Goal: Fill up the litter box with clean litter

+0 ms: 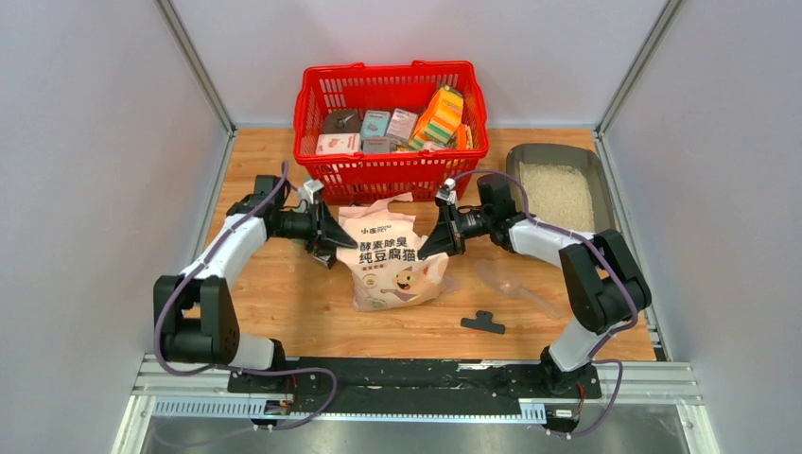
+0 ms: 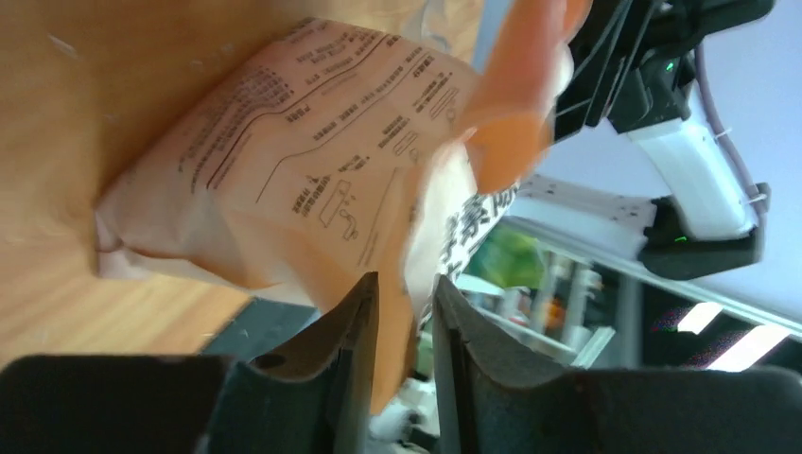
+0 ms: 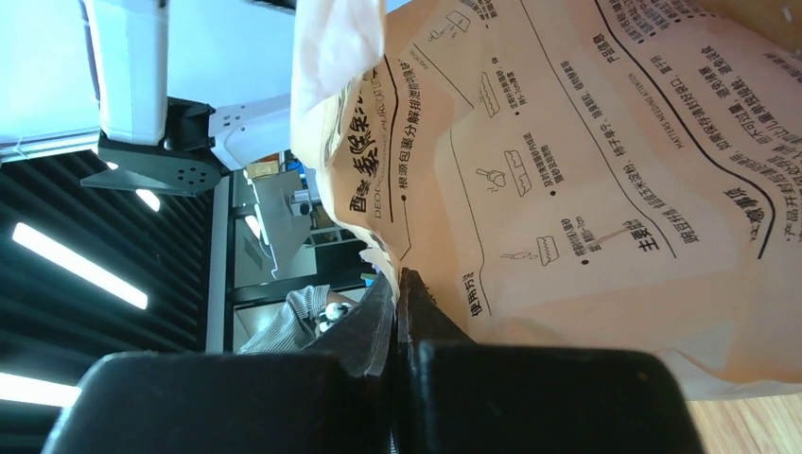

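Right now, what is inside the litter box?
Pale litter lies spread across the litter box; the floor beneath the granules is covered and cannot be seen.

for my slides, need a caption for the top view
The left gripper and right gripper flank the litter bag; litter box holds clean litter

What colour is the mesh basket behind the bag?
The plastic mesh basket is red; clearest in the top external view.

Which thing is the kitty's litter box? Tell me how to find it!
Find the big red mesh shopping basket at the back of the wooden table. Beside it, in the far right corner, lies the litter box, a shallow grey plastic rectangular tray with rounded corners. Unlike the basket, it is low and holds only pale beige granules.
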`<state>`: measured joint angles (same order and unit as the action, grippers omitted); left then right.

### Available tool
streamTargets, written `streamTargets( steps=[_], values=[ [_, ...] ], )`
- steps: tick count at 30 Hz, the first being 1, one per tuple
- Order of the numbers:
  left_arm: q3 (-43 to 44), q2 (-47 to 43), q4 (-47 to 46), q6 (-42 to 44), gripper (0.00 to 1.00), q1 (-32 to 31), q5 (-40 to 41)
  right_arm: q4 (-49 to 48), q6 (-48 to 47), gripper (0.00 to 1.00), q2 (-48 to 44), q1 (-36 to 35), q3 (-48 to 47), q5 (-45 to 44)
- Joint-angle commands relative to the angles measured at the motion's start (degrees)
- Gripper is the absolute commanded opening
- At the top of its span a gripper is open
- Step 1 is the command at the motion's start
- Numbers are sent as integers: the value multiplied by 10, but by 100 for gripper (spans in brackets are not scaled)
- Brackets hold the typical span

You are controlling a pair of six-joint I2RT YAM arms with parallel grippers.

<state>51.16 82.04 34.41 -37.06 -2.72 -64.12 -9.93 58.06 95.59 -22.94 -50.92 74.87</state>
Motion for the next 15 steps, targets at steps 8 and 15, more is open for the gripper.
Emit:
streamTargets(
  steps=[8,15],
  values=[
    [53,-316,-43,569,62,-74,195,67,-42,0,-1,4,-50,61],
    [123,-212,42,854,68,-241,196,70,-48,0,-6,4,-47,61]
  ],
)
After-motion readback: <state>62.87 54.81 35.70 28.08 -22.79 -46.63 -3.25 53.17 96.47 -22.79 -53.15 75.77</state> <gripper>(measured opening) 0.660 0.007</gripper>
